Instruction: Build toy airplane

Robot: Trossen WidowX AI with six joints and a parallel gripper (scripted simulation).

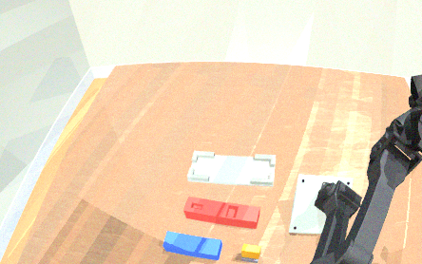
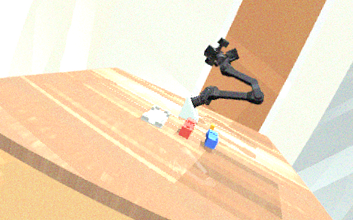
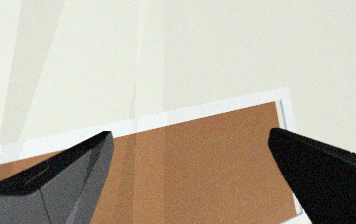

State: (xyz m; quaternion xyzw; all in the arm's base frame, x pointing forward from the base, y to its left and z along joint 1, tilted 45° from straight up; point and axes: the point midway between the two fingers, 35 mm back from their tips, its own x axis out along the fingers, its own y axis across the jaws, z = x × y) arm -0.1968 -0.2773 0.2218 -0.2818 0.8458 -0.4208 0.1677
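The light grey jig [image 1: 231, 169] [image 2: 155, 116] lies empty near the table's middle. The red fuselage [image 1: 221, 212] [image 2: 185, 129] lies flat on the table just in front of it, its two sockets facing up. The blue wing [image 1: 192, 244] [image 2: 210, 138] lies nearer the front edge. The small yellow tail fin [image 1: 250, 251] [image 2: 212, 126] sits beside the wing. My gripper [image 2: 217, 49] [image 3: 192, 137] is open and empty. It is raised high above the table, far from all the parts, and points at the wall and a brown door.
The arm's white base plate [image 1: 309, 204] [image 2: 189, 108] sits right of the jig and fuselage, and the dark arm [image 1: 375, 190] rises from it. The wooden table [image 1: 157, 119] ends at a wall behind and an open drop on the left.
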